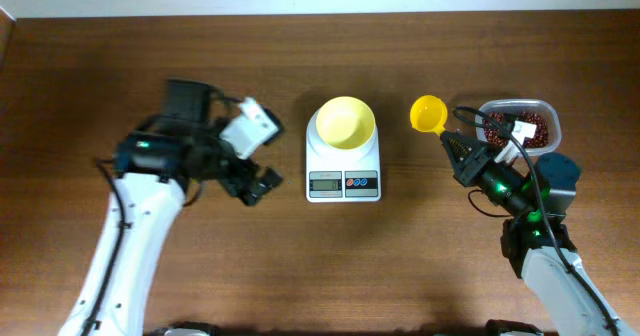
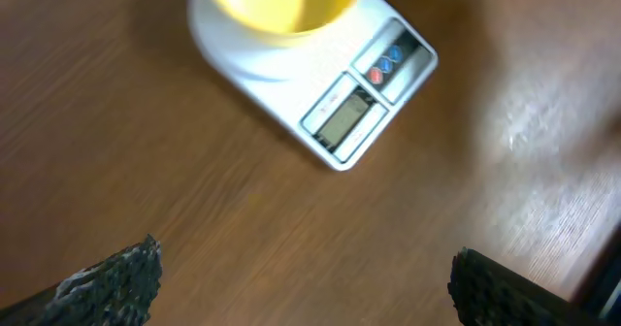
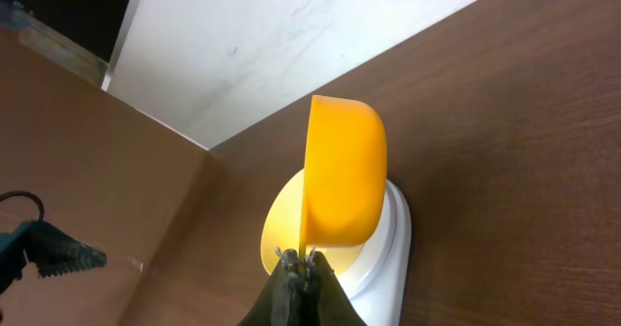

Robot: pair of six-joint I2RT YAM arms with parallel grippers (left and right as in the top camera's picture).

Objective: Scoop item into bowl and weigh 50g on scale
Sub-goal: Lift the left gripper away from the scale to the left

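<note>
At table centre: bowl (image 1: 345,122) seated on scale (image 1: 343,184); beans (image 1: 527,128) in clear container (image 1: 555,113) at far right.
Right claw (image 1: 452,139) pinches the handle of a yellow scoop (image 1: 428,114), whose cup sits between bowl and container; the beans lie just beside that claw. Right arm angles in from lower right. Left claw (image 2: 303,268) is spread wide, left of the scale, over the table (image 1: 320,266).

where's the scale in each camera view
Overhead: the scale is in the middle of the picture, display at its lower edge.
Left wrist: top centre, turned at an angle.
Right wrist: bottom centre, only a white edge showing behind the scoop.
Shared landmark: the yellow bowl sitting on it.
</note>
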